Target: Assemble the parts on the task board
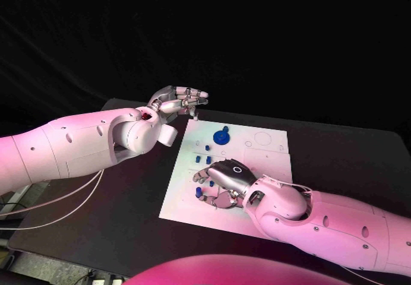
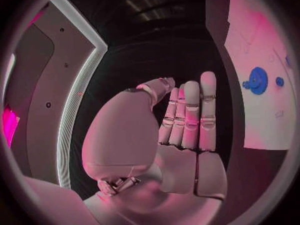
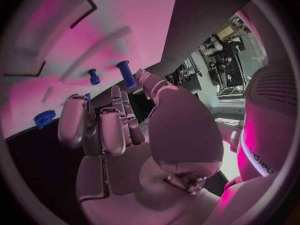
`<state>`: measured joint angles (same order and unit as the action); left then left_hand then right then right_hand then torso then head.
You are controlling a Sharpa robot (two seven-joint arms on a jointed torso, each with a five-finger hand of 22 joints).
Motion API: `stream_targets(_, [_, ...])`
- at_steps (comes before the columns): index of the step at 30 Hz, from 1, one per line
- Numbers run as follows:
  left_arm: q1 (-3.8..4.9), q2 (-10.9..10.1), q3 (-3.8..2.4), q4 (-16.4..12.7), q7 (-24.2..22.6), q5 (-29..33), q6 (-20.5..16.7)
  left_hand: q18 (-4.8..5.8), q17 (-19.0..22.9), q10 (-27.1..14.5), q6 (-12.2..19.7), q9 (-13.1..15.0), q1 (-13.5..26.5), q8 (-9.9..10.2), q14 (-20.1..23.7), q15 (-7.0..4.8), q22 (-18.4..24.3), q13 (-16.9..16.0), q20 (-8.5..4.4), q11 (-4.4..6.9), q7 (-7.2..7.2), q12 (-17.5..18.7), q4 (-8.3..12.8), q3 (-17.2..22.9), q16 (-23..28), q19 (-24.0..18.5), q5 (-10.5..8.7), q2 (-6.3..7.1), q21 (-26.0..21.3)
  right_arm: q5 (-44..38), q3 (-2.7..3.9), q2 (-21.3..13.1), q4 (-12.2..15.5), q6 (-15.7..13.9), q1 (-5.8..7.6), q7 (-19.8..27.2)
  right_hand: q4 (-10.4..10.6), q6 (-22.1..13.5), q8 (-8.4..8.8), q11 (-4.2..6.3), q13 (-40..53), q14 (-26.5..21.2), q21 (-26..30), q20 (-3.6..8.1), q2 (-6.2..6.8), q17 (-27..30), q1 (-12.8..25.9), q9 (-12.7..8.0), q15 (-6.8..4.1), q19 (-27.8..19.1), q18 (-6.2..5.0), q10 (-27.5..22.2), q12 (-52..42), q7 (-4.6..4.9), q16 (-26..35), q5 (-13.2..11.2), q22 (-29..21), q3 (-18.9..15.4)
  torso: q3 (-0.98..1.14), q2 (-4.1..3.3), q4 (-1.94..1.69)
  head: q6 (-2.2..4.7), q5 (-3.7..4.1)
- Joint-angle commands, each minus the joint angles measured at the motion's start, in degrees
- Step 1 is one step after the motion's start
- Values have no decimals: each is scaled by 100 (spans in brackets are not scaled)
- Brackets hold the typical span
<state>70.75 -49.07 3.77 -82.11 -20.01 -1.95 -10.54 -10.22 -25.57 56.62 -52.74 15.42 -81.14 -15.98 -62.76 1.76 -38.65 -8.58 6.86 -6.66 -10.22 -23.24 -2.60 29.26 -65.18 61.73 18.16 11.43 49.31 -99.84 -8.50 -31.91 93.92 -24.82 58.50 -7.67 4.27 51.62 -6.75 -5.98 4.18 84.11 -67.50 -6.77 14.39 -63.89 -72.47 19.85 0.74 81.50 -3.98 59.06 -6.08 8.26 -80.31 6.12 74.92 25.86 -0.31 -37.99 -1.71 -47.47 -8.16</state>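
Task board (image 1: pixel 257 172): flat white rectangular plate, mid-table.
Blue gear (image 1: pixel 222 137): toothed disc at the board's 12 o'clock.
Blue pegs (image 1: pixel 204 159): small cylinders, board's 9 o'clock.
Right hand (image 1: pixel 223 184): silver, curled over the board; grip unclear.
Left hand (image 1: pixel 178 100): fingers straight, holding nothing, off the board's 11 o'clock corner.

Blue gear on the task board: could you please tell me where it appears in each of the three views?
Head view: the blue gear lies on the board's far half.
Left wrist view: the gear sits on the board, beyond the left hand.
Right wrist view: a toothed blue piece lies near the board's edge; I cannot tell if it is the same gear.
Shared landmark: the white task board.
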Motion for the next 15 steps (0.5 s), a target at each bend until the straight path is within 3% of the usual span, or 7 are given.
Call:
stream_targets(1, [8, -2, -4, -12, -9, 30, 109, -35, 10, -44, 39, 10, 23, -37, 35, 14, 7, -4, -4, 8, -15, -21, 8, 8, -21, -56, 26, -56, -39, 126, 15, -140, 169, -551, -7, 226, 42, -93, 47, -10, -5, 68, 184, -17, -141, 29, -145, -1, 51, -37, -89, -146, -102, -46, 18, 28, 583, -500, 3, 2, -1, 30, 36])
stream_targets(4, [8, -8, -3, -11, -4, 30, 117, -35, 10, -44, 39, 10, 23, -37, 35, 14, 7, -4, -4, 8, -15, -21, 8, 8, -21, -56, 26, -56, -39, 355, 53, -386, 359, -716, 13, 340, 103, -42, 26, 9, 8, 65, 250, 0, -286, 80, -322, 17, 32, -15, -98, -140, -312, -42, 33, 50, 542, -842, -2, 9, 5, 57, 90])
stream_targets(5, [8, -10, -3, -11, -3, 30, 119, -35, 10, -44, 39, 10, 23, -37, 35, 14, 7, -4, -4, 8, -15, -21, 8, 8, -21, -56, 26, -56, -39, 505, 70, -509, 433, -764, 34, 387, 95, 21, -1, 38, 27, 70, 215, 16, -337, 79, -396, 26, 10, 11, -91, -34, -419, 67, 30, 67, 553, -827, -3, 15, 11, 77, 127])
stream_targets(6, [8, -12, -3, -12, -2, 30, 121, -35, 10, -44, 39, 10, 23, -37, 35, 14, 7, -4, -4, 8, -15, -21, 8, 8, -21, -56, 26, -56, -39, 672, 81, -619, 489, -798, 61, 424, 92, 52, -15, 49, 40, 77, 167, 23, -355, 60, -418, 31, 1, 33, -82, 34, -468, 74, 21, 76, 571, -809, -5, 18, 17, 89, 166])
stream_targets(9, [7, -21, 0, -14, -2, 31, 123, -35, 10, -44, 39, 10, 23, -37, 35, 14, 7, -4, -4, 8, -15, -21, 8, 8, -21, -56, 26, -56, -39, 1378, 104, -1034, 655, -861, 182, 499, 147, 243, -107, 71, 179, 134, -171, 47, -438, -120, -418, 56, -21, 168, -15, 708, -827, 160, -66, 179, 705, -698, -5, 21, 27, 153, 362])
stream_targets(11, [7, -30, 2, -19, -21, 31, 100, -35, 10, -44, 39, 10, 23, -37, 35, 14, 7, -4, -4, 8, -15, -21, 8, 8, -21, -56, 26, -56, -39, 1967, 114, -1398, 784, -821, 261, 471, 157, 272, -127, 110, 233, 148, -272, 59, -428, -172, -419, 60, -44, 208, 3, 904, -931, 132, -91, 217, 746, -670, -10, 32, 39, 211, 495])
stream_targets(15, [5, -54, 9, -24, -65, 45, 51, -35, 13, -49, 42, 10, 25, -42, 36, 14, 8, -8, -2, 10, -12, -34, 7, 9, -23, -57, 26, -59, -41, 2691, 119, -2001, 1010, -538, 359, 343, 275, 390, -287, 280, 536, 255, -815, 150, -321, -631, -235, 130, -174, 399, 105, 1597, -1406, -20, -291, 248, 963, -766, -1, 57, 97, 224, 621])
